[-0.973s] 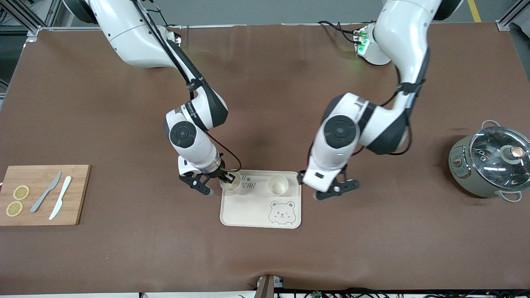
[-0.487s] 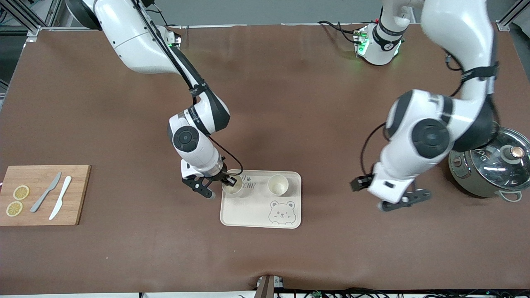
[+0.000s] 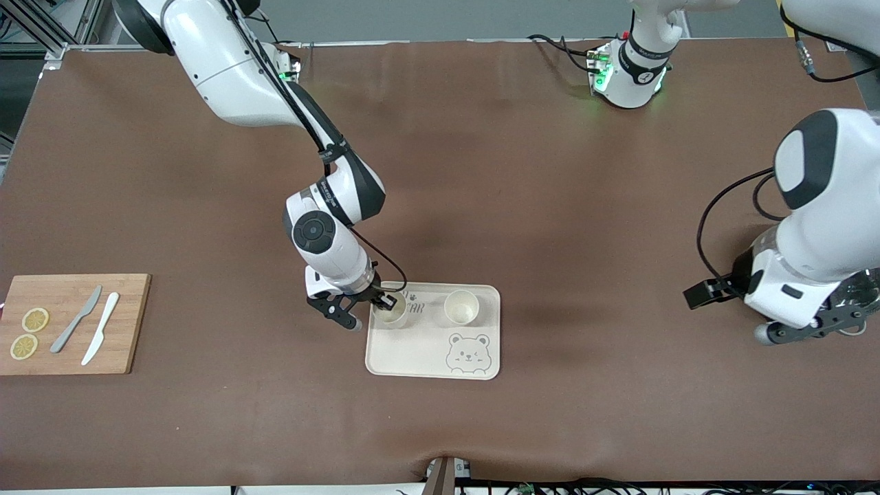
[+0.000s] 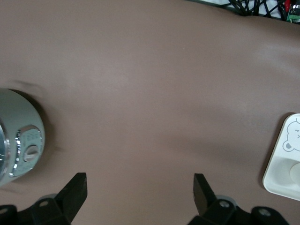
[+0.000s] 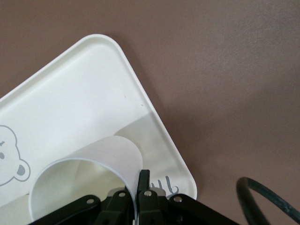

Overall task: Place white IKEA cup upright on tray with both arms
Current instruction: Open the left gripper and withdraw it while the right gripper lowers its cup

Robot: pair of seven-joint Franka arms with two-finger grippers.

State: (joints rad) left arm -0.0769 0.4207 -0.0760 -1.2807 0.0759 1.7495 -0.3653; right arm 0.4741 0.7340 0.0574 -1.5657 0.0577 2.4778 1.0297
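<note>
Two white cups stand upright on the tray (image 3: 419,357); the tray is cream-white with round corners, a raised rim, a little bear face and grey letters; it lies in the middle of the table (image 3: 481,172), toward the front camera. One cup (image 3: 390,313) stands in the tray corner toward the right arm's end, on the edge farther from the front camera; the other cup (image 3: 460,306) stands alone along that same edge, toward the left arm's end; both are plain white with open tops. The right gripper (image 3: 371,308) is down at the first cup; its fingers are nearly closed and pinch the cup's thin rim, one finger inside and one outside; the right wrist view shows this pinch on the cup wall (image 5: 101,161). The left gripper (image 3: 804,330) hangs beside the pot (image 4: 16,138) at the left arm's end of the table, well apart from the tray; its fingers (image 4: 75,190) are spread wide and hold nothing. A wooden board (image 3: 130,323) with two knives and lemon slices lies at the right arm's end.
</note>
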